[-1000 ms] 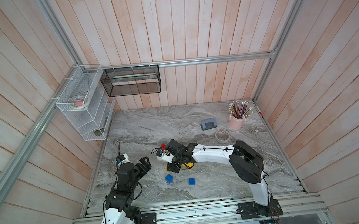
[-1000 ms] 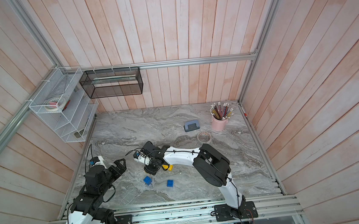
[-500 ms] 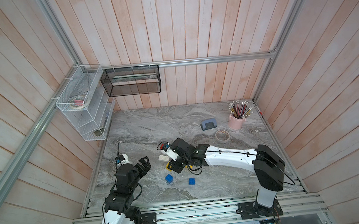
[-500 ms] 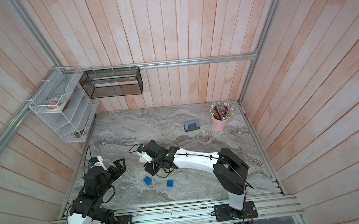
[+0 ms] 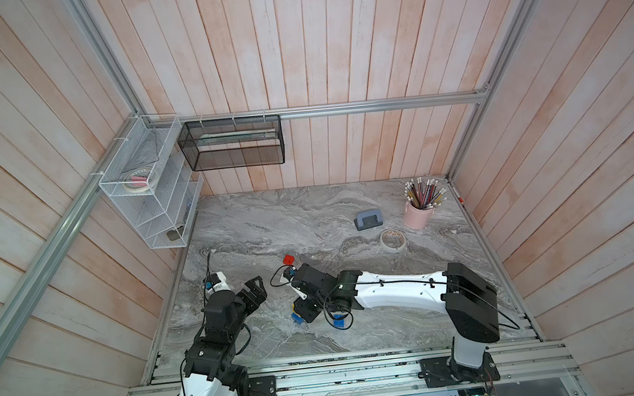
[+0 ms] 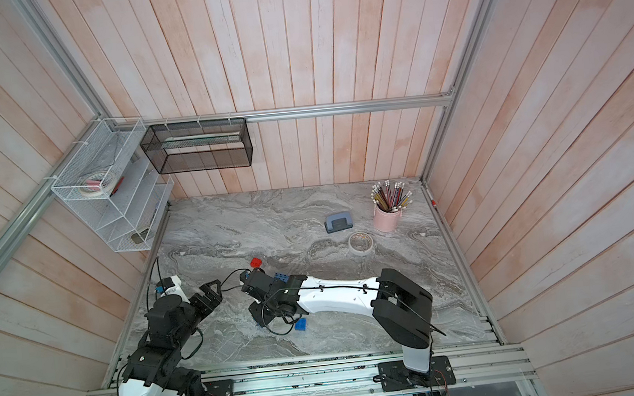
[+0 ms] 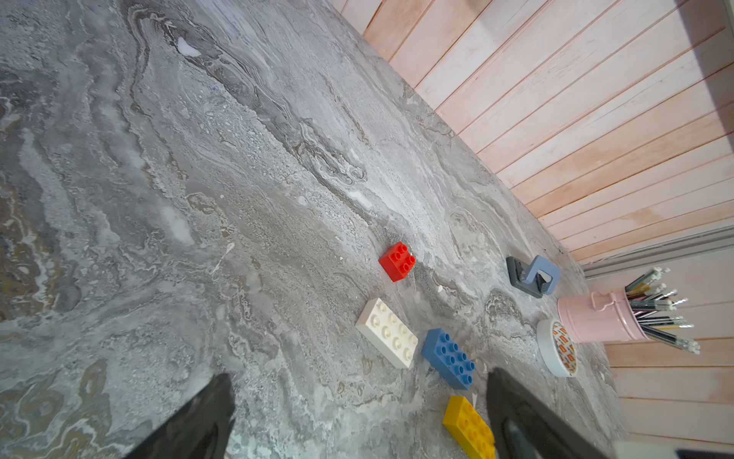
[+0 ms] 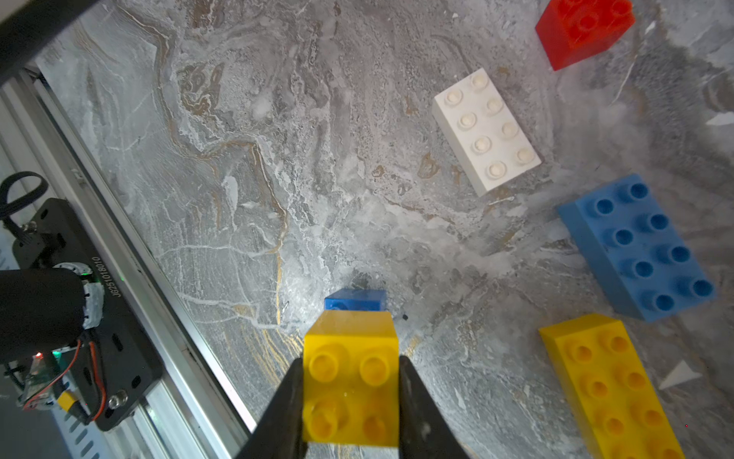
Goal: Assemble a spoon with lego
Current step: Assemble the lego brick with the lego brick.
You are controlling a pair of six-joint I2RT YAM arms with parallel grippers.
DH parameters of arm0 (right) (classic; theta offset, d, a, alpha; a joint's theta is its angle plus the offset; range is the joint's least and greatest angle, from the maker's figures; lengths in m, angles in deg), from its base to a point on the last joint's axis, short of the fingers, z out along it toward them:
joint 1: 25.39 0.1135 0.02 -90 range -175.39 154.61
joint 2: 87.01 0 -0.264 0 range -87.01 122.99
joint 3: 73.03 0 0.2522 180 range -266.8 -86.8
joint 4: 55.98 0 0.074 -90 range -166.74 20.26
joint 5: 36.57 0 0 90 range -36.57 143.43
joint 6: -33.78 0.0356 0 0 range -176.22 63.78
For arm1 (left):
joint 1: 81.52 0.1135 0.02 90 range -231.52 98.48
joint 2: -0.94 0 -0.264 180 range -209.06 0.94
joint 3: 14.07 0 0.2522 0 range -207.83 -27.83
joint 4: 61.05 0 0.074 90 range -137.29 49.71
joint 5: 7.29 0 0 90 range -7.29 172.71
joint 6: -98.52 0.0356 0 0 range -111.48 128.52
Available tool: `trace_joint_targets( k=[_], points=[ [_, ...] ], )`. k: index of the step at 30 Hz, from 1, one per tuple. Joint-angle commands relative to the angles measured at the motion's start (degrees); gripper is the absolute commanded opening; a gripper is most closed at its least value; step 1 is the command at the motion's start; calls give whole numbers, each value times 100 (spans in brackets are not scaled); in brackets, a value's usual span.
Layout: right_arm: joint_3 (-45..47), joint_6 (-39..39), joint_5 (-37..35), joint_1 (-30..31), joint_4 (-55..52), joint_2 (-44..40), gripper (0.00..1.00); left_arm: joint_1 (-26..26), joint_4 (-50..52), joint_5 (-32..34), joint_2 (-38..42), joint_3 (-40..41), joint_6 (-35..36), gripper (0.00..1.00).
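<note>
My right gripper [image 8: 351,397] is shut on a small yellow square brick [image 8: 350,381]. It holds that brick right over a small blue square brick [image 8: 354,305] on the marble; I cannot tell whether the two touch. In both top views this gripper [image 5: 301,313] points down near the table's front, with another small blue brick [image 5: 339,323] just to its right. Behind lie a red square brick [image 8: 584,30], a long white brick [image 8: 486,131], a long blue brick [image 8: 635,246] and a long yellow brick [image 8: 611,393], all separate. My left gripper [image 7: 357,377] hangs open and empty at the left [image 5: 256,286].
A grey-blue hole punch [image 5: 368,220], a tape roll [image 5: 392,240] and a pink cup of pencils [image 5: 420,213] stand at the back right. A white wire shelf [image 5: 151,205] and a black mesh basket [image 5: 230,147] hang on the walls. A metal rail [image 8: 131,278] runs along the front edge.
My right gripper has swung from the brick cluster toward the front, carrying the yellow square brick up and over the small blue brick. The left arm has hardly moved.
</note>
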Motion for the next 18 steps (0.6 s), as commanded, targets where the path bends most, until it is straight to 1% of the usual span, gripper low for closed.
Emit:
trace_joint_targets(
  k=[1,18],
  points=[
    [51,89,-225,49,16,106,0,-17,-97,-83,56,88,110,100],
    [166,159,-267,220,98,269,0,-21,-91,-59,78,100,102,100]
  ],
)
